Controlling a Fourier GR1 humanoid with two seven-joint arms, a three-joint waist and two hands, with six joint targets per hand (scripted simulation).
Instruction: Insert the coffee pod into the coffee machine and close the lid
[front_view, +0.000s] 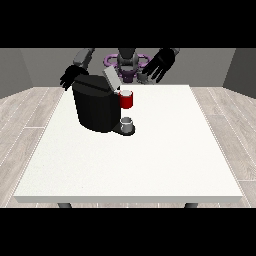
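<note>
In the front view, the black coffee machine stood on the white table near its far edge, toward the far corner at the view's left, its lid tilted up and open. A red thing at the machine sat at its front, and a grey cup rested on the base below. The hand at the view's right hung above the far edge, fingers spread, holding nothing. The hand at the view's left was behind the machine; its fingers were open, holding nothing. Only lid closing seemed left to do.
</note>
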